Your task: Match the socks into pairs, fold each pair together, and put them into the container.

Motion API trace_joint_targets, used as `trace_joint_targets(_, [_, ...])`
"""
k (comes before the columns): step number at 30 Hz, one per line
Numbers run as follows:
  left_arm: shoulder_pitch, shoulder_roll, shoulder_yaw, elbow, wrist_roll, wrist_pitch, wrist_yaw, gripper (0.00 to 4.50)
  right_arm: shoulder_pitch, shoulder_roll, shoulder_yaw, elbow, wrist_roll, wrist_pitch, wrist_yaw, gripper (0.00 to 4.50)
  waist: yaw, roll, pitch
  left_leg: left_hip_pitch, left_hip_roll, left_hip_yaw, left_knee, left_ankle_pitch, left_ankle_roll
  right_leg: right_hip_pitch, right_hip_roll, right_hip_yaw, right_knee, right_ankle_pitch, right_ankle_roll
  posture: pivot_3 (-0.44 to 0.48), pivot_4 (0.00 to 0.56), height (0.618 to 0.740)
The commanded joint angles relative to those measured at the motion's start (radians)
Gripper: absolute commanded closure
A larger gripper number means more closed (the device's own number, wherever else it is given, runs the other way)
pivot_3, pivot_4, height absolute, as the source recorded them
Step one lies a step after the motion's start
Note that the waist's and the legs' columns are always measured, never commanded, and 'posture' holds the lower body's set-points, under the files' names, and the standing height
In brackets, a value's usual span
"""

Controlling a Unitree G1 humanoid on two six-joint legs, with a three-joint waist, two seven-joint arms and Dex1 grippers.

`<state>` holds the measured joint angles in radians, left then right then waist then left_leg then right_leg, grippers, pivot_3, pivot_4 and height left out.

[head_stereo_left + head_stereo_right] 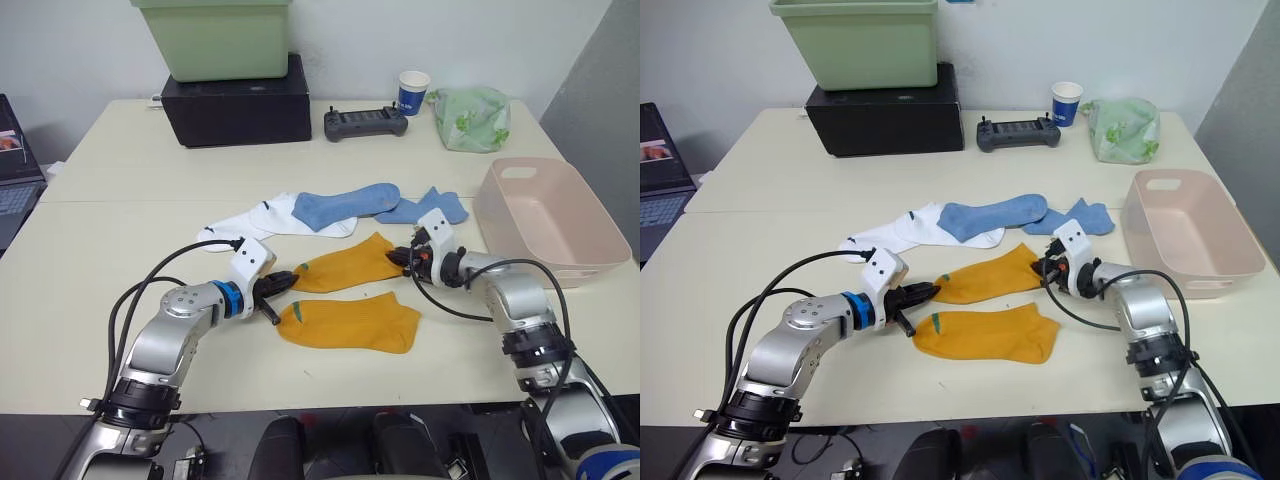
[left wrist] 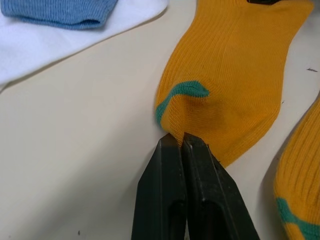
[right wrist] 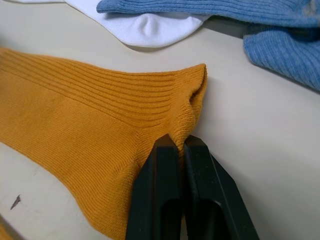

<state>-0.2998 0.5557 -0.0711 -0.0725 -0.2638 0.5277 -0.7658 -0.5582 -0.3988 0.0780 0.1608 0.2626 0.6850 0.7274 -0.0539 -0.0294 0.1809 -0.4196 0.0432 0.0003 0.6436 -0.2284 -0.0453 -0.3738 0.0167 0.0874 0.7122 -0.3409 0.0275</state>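
Nearest the head camera lies a flat mustard-orange ribbed ankle sock (image 1: 350,325), loose on the cream table (image 1: 120,160), and just beyond it its twin, the second mustard-orange sock (image 1: 345,263), stretched between both arms. Left end effector (image 1: 283,285) is at the toe end, right end effector (image 1: 404,258) at the cuff end. Further back, a white sock with a dark mark (image 1: 250,222) sits partly under a light blue sock (image 1: 345,206), with another light blue sock (image 1: 425,209) beside it. Off to the right stands the pale pink plastic tub with the handle slot (image 1: 530,205), and nothing is in it. At the far edge I see a light green bin (image 1: 215,35) on a black box (image 1: 237,108), a black controller (image 1: 365,122), a paper cup (image 1: 413,92) and a pale green plastic bag (image 1: 472,118).

Over to the left wrist view: black fingers (image 2: 160,190) clenched together, pinching the toe edge of the orange sock right by its small green mark (image 2: 182,92).

Now the right wrist view: fingers (image 3: 155,195) pressed tight on the bunched cuff corner of the same sock, white and blue fabric behind.

My read: early going. One orange sock is gripped at both ends, probably for laying onto its partner. No pair is folded, blue and white remain unsorted, and the tub awaits all three.
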Motion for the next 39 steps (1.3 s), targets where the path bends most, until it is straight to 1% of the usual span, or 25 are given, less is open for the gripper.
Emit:
trace_joint_targets(1, [-0.051, 0.007, 0.041, -0.024, -0.036, -0.015, -0.026, 4.5, 0.002, -0.023, -0.071, -0.166, 0.089, 0.116, -0.002, 4.48, 0.001, 0.0, 0.0, -0.001, 0.0, 0.0, 0.0, 0.0, 0.0, 0.0, 0.0, 0.0, 0.0, 0.0, 0.0, 0.0, 0.15, 0.74])
trace_joint_targets(5, [-0.075, 0.015, 0.093, -0.06, -0.138, 0.073, -0.065, 4.5, 0.066, -0.016, -0.136, -0.427, 0.235, 0.334, -0.047, 4.48, 0.001, 0.0, 0.0, -0.001, 0.0, -0.001, 0.0, 0.0, 0.0, 0.0, 0.0, 0.0, 0.0, 0.0, 0.0, 0.0, 0.15, 0.74])
trace_joint_targets(8, [-0.058, 0.076, 0.113, -0.101, -0.187, 0.141, -0.12, 4.5, 0.129, -0.004, -0.192, -0.596, 0.328, 0.463, -0.104, 4.48, -0.001, 0.0, 0.0, -0.001, 0.001, -0.002, 0.0, 0.0, 0.0, -0.001, 0.0, -0.001, -0.001, 0.0, 0.0, 0.0, 0.15, 0.74])
trace_joint_targets(10, [-0.041, 0.125, 0.12, -0.14, -0.228, 0.2, -0.153, 4.5, 0.178, -0.004, -0.235, -0.686, 0.376, 0.531, -0.138, 4.48, -0.001, 0.0, 0.0, -0.002, 0.001, -0.002, -0.001, 0.0, 0.0, -0.001, 0.001, -0.002, -0.001, 0.0, 0.0, 0.0, 0.15, 0.74])
trace_joint_targets(12, [-0.023, 0.162, 0.124, -0.179, -0.254, 0.225, -0.174, 4.5, 0.225, -0.001, -0.287, -0.765, 0.439, 0.598, -0.163, 4.48, -0.001, 0.0, 0.0, -0.002, 0.001, -0.002, -0.001, 0.0, 0.0, -0.001, 0.0, -0.002, -0.001, 0.0, 0.0, 0.0, 0.15, 0.74])
trace_joint_targets(15, [0.003, 0.196, 0.146, -0.221, -0.295, 0.272, -0.181, 4.5, 0.284, 0.014, -0.369, -0.855, 0.54, 0.682, -0.195, 4.48, -0.001, 0.0, 0.0, -0.002, 0.0, -0.002, 0.0, 0.0, 0.0, 0.0, 0.0, -0.002, -0.001, 0.0, 0.0, 0.0, 0.15, 0.74])
trace_joint_targets(17, [0.032, 0.22, 0.16, -0.25, -0.325, 0.309, -0.19, 4.5, 0.34, 0.014, -0.399, -0.904, 0.584, 0.714, -0.211, 4.48, -0.001, 0.0, 0.0, -0.002, 0.0, -0.002, 0.0, 0.0, 0.0, 0.0, 0.0, -0.002, -0.001, 0.0, 0.0, 0.0, 0.15, 0.74])
trace_joint_targets(21, [0.078, 0.232, 0.157, -0.284, -0.343, 0.334, -0.175, 4.5, 0.4, 0.023, -0.404, -0.93, 0.612, 0.722, -0.264, 4.48, -0.002, 0.0, 0.0, -0.002, 0.0, -0.002, -0.001, 0.0, 0.0, -0.001, 0.0, -0.001, -0.002, 0.0, 0.001, 0.0, 0.15, 0.74])
trace_joint_targets(28, [0.11, 0.214, 0.087, -0.257, -0.267, 0.242, -0.16, 4.5, 0.442, 0.022, -0.315, -0.878, 0.569, 0.64, -0.308, 4.48, -0.002, 0.0, 0.0, -0.002, 0.0, -0.001, -0.001, 0.0, 0.0, -0.001, 0.0, -0.001, -0.002, -0.001, 0.001, 0.0, 0.15, 0.74])
trace_joint_targets(34, [0.124, 0.212, 0.072, -0.252, -0.247, 0.219, -0.154, 4.5, 0.495, -0.02, -0.236, -0.849, 0.524, 0.542, -0.296, 4.48, -0.002, 0.0, 0.0, -0.002, 0.0, -0.001, -0.002, 0.0, 0.0, -0.001, 0.0, -0.001, -0.003, -0.001, 0.001, 0.0, 0.15, 0.74])
trace_joint_targets(39, [0.138, 0.212, 0.071, -0.261, -0.243, 0.221, -0.15, 4.5, 0.5, -0.034, -0.202, -0.818, 0.501, 0.484, -0.296, 4.48, -0.002, 0.0, 0.0, -0.002, 0.0, -0.001, -0.002, 0.0, 0.0, -0.001, 0.0, -0.001, -0.004, -0.001, 0.001, 0.0, 0.15, 0.74])
